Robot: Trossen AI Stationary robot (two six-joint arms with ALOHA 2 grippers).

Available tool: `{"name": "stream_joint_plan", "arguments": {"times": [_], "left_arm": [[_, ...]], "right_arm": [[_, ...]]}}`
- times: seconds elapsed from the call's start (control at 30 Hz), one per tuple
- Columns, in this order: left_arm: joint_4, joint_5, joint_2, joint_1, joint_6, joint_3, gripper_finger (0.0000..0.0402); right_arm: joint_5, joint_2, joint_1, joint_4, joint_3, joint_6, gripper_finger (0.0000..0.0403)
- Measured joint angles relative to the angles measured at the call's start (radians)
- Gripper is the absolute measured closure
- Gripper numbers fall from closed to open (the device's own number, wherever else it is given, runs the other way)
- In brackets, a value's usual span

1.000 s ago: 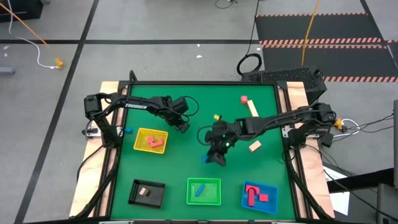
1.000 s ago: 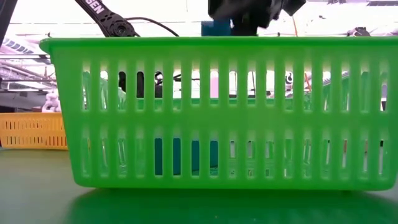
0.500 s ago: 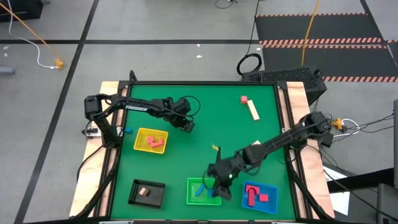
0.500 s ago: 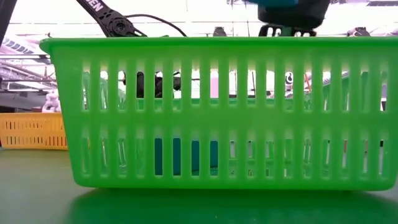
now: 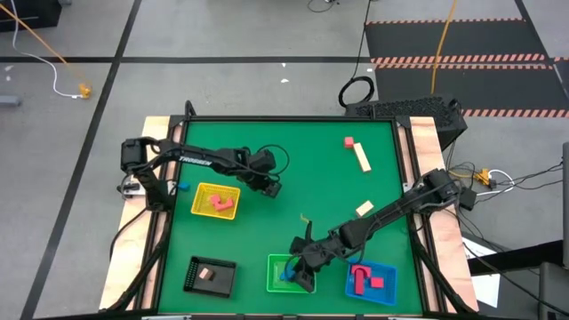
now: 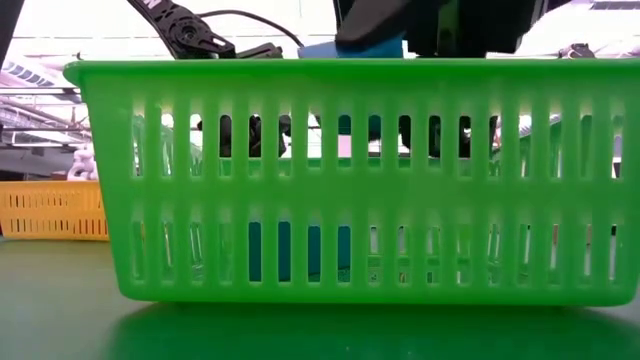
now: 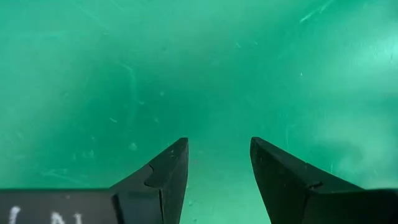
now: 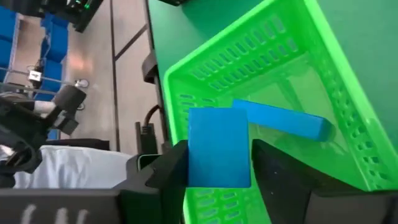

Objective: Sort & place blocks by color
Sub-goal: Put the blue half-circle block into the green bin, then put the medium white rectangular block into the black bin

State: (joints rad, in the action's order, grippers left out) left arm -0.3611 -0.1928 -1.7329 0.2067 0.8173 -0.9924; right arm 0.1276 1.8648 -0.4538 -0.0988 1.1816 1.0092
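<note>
The blue block [image 8: 219,147] is pinched in the right gripper [image 8: 217,163] above the green tray [image 8: 348,124], where a blue bar [image 8: 283,118] already lies. Red blocks occupy the yellow tray [image 5: 203,191] and blue tray [image 5: 388,269]. Four blocks remain loose. The left gripper [image 7: 217,163] hovers spread, empty, mid-table.

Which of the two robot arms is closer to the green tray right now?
The right. The right gripper hangs directly over the green tray, clamping a blue block above a blue bar lying inside. The left gripper waits, open, far off beside the yellow tray.
</note>
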Motion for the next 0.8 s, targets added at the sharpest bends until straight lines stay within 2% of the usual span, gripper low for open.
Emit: {"name": "stream_joint_plan", "arguments": {"times": [0.4,0.53,0.67,0.8], "left_arm": [[0.036,0.0,0.0,-0.026,-0.006,0.0,0.0227],[0.085,0.0,0.0,-0.023,-0.057,0.0,0.0227],[0.126,0.001,0.0,-0.01,-0.089,0.0,0.0227],[0.134,-0.005,0.01,0.004,-0.101,0.0,0.0227]], "right_arm": [[0.008,-0.037,0.032,0.004,0.001,-0.071,0.0146],[0.101,-0.071,0.078,0.025,0.0,-0.13,0.013],[0.155,-0.159,0.155,0.172,0.001,-0.148,0.0127],[0.127,-0.27,0.245,0.419,0.001,-0.235,0.013]]}}
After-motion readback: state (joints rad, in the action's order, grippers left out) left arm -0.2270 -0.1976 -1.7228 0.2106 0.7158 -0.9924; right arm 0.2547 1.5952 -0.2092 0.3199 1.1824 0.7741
